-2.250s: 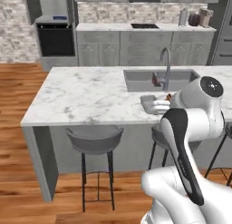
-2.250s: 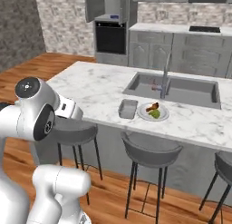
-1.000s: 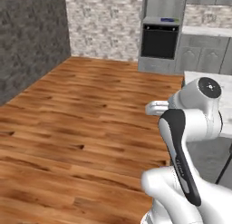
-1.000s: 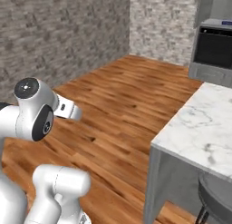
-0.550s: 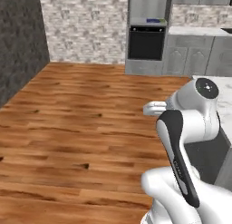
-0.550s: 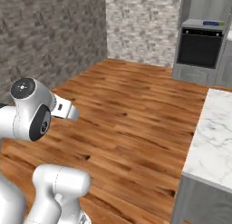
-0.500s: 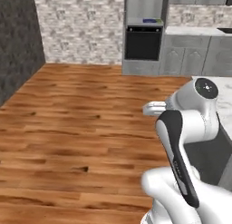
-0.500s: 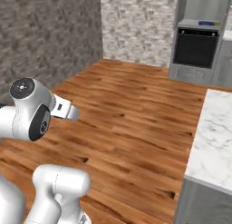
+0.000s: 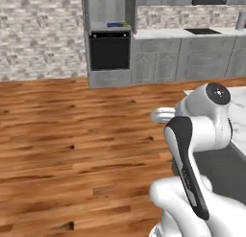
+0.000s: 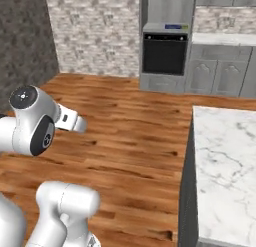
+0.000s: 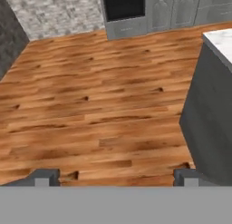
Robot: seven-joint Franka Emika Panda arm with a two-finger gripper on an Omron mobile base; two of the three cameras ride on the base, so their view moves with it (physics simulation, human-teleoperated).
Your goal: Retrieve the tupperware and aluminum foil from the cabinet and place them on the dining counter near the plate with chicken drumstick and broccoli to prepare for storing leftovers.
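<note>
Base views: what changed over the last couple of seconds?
The base turned away from the sink, plate and stools; the views now face the wood floor, the black oven and the dining counter corner. The gripper stayed open and empty, arm folded as before.

Dining counter [image 10: 225, 161]: white marble top, grey side, standing on wood plank floor [image 10: 125, 136].
</note>
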